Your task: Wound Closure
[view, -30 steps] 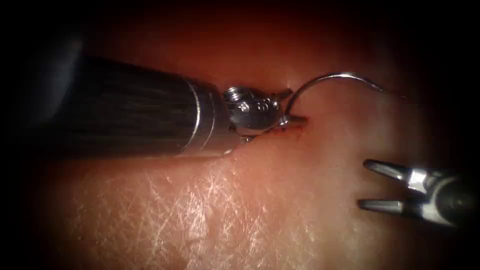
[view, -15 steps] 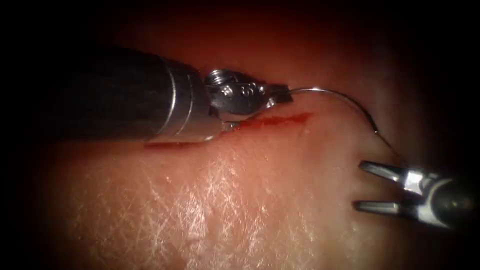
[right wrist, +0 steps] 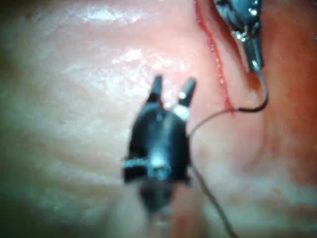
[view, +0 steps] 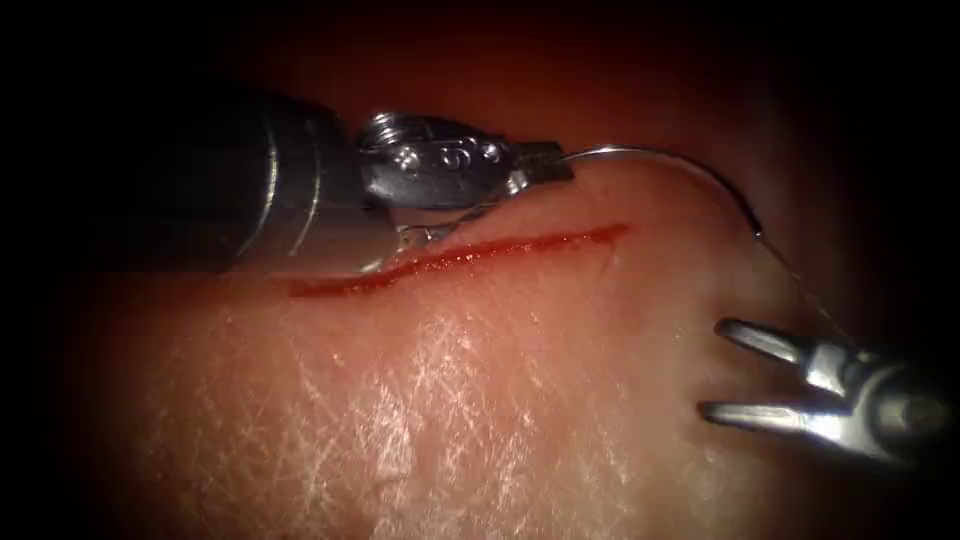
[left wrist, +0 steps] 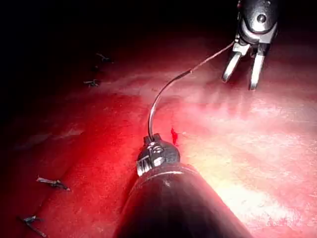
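Observation:
The left tool (view: 545, 160) has its jaws shut on the curved needle (view: 690, 170) close to its pointed end. The needle hangs free above the tissue (view: 480, 400), beyond the right end of the red cut (view: 460, 257), and is not in the tissue. Thread (view: 800, 285) runs from the needle's rear end down towards the right tool (view: 715, 369), which is open and holds nothing, to the right of the cut. In the left wrist view the left tool (left wrist: 154, 142) grips the needle (left wrist: 161, 96), and the right tool (left wrist: 239, 83) stands open beyond it. The right wrist view shows the right tool (right wrist: 173, 83), needle (right wrist: 262, 99) and cut (right wrist: 213, 49).
Several short cut ends of thread (left wrist: 52, 183) lie on the tissue, well away from the tools. Red fluid lines the cut. The skin in front of the cut is pale and finely scratched.
The left tool has moved left and upward, carrying the needle with it and uncovering the cut. The right tool has hardly moved.

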Controlling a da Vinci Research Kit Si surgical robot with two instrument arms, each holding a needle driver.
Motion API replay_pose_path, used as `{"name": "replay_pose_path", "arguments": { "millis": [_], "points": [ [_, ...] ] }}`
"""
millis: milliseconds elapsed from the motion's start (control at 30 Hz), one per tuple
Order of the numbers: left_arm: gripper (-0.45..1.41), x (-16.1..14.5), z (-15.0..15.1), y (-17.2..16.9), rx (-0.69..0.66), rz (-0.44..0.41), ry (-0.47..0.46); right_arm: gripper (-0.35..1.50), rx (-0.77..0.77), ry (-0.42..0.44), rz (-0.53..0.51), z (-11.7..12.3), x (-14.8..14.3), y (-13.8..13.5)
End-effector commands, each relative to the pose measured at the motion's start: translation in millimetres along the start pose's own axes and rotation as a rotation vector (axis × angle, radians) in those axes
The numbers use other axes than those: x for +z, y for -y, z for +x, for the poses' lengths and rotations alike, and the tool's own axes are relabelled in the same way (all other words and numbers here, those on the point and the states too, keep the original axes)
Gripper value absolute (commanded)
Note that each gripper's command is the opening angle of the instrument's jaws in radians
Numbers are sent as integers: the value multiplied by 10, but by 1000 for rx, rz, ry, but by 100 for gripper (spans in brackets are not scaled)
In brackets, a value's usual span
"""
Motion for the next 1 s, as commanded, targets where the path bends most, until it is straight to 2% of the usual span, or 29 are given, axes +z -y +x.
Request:
{"name": "replay_pose_path", "arguments": {
  "millis": [33,133,233,367,467,533,633,867,1000],
  "points": [
    [-31,2,1,3,-33,-11,-33,38,25,-6,-2,-5,9,9],
    [-38,-6,5,8,-75,-22,-68,34,54,-10,-7,-6,12,11],
    [-43,-17,8,13,-112,-34,-110,16,93,-11,-25,-9,18,12],
    [-45,-24,7,13,-156,-66,-139,14,138,-12,-76,-20,30,8],
    [-45,-27,3,7,-170,-81,-144,21,167,-66,-144,-24,36,-4],
    [-43,-30,-3,3,-195,-98,-154,41,189,-124,-209,-20,40,-19],
    [-43,-32,-5,2,-212,-102,-164,44,198,-149,-243,-15,42,-28],
    [-45,-37,-9,2,-279,-143,-191,46,211,-298,-426,-3,45,-46],
    [-45,-33,-11,-1,-312,-170,-196,111,238,-336,-521,2,66,-47]
  ]
}}
